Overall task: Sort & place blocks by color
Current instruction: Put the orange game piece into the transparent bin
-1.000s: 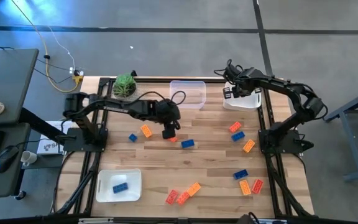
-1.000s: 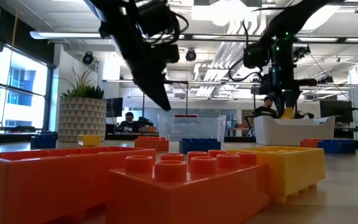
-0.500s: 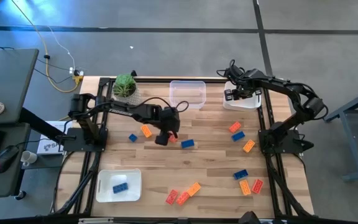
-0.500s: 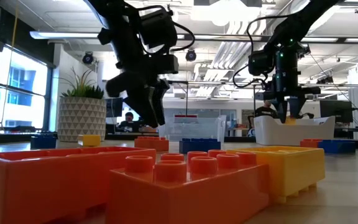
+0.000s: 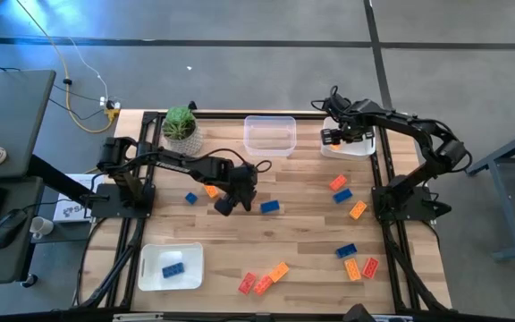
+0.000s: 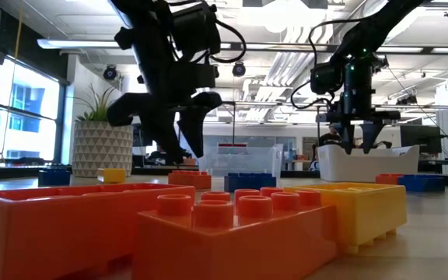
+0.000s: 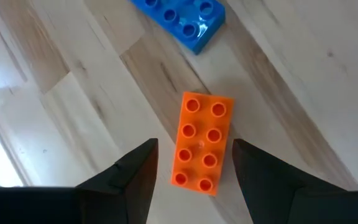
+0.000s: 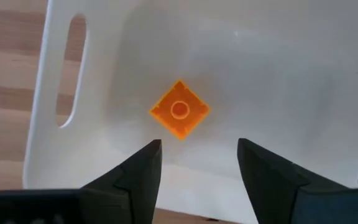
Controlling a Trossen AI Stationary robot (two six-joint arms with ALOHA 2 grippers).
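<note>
An orange-red eight-stud block (image 7: 202,144) lies flat on the wooden table. My left gripper (image 7: 194,180) is open just above it, one finger on each side, touching nothing. In the high view this gripper (image 5: 225,204) hides the block. A blue block (image 7: 180,14) lies just beyond it. At the far right, my right gripper (image 8: 197,171) is open above a white tray (image 8: 278,74). A small orange block (image 8: 179,111) lies upside down on the tray's floor. From above, that gripper (image 5: 333,136) shows over the tray (image 5: 358,147).
A clear bin (image 5: 269,134) and a potted plant (image 5: 180,125) stand at the far edge. A white tray (image 5: 155,273) at the near left holds a blue block. Loose blocks lie at the right (image 5: 340,188), near right (image 5: 356,261) and near middle (image 5: 265,279).
My right gripper has opened over the far-right white tray, and the small orange block it held now lies in the tray. My left gripper has gone down and toward the table's near left, turning until its fingers stand on either side of the orange-red block.
</note>
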